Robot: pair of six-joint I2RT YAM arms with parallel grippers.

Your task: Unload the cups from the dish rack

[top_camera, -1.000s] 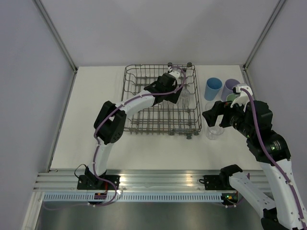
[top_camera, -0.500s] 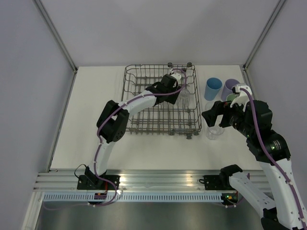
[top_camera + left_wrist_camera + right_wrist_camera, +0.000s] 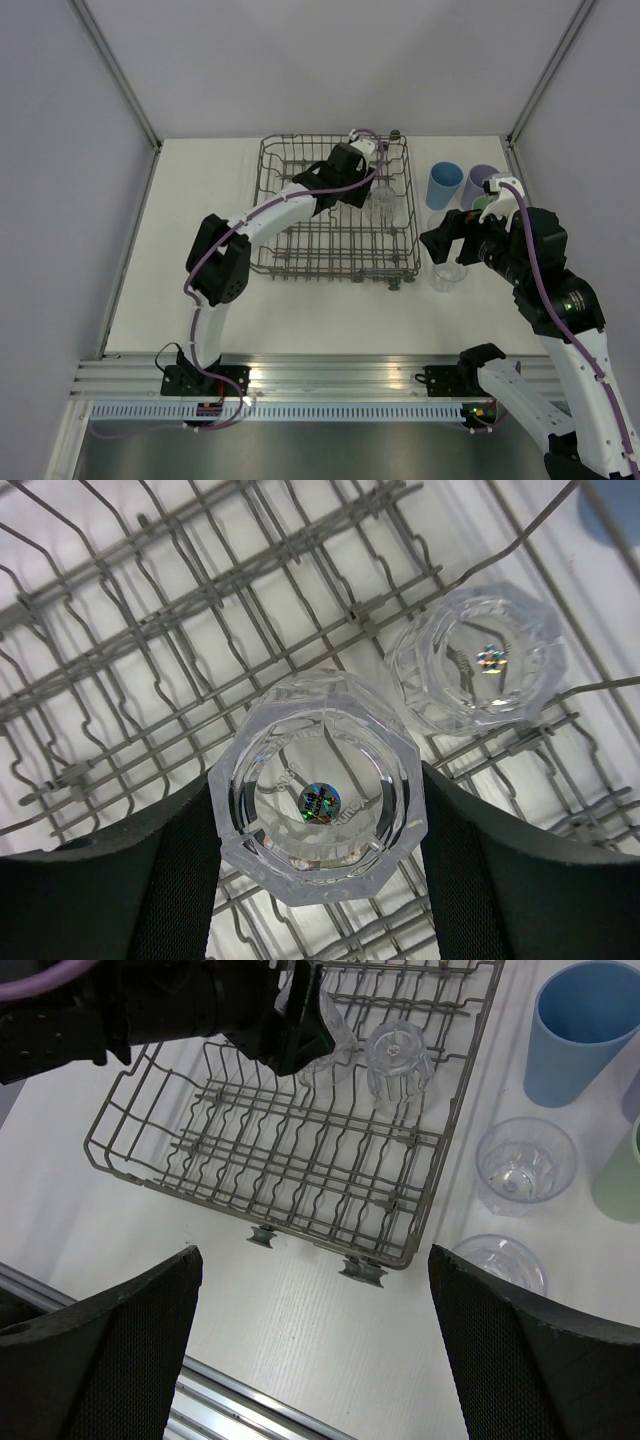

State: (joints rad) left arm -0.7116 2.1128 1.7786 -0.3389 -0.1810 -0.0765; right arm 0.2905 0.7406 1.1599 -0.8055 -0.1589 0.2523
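Note:
The grey wire dish rack [image 3: 300,250] stands mid-table. My left gripper [image 3: 318,830] reaches into its right side and is shut on an upside-down clear cup [image 3: 318,800], a black finger [image 3: 150,880] pressing on each side. Beside it a second clear cup [image 3: 487,660] stands upside down in the rack, also visible from overhead [image 3: 381,205]. My right gripper [image 3: 315,1340] hovers open and empty over the table off the rack's near right corner. On the table right of the rack stand a blue cup [image 3: 444,185], a lavender cup [image 3: 484,182], a green cup [image 3: 622,1175] and two clear cups [image 3: 525,1165] [image 3: 500,1260].
The rack's small wheels [image 3: 360,1272] rest on the white tabletop. Grey walls close in the table on three sides. The metal rail with the arm bases [image 3: 330,380] runs along the near edge.
My left gripper has shut on the clear cup, and the left arm's elbow has swung to the left. The right arm has not moved.

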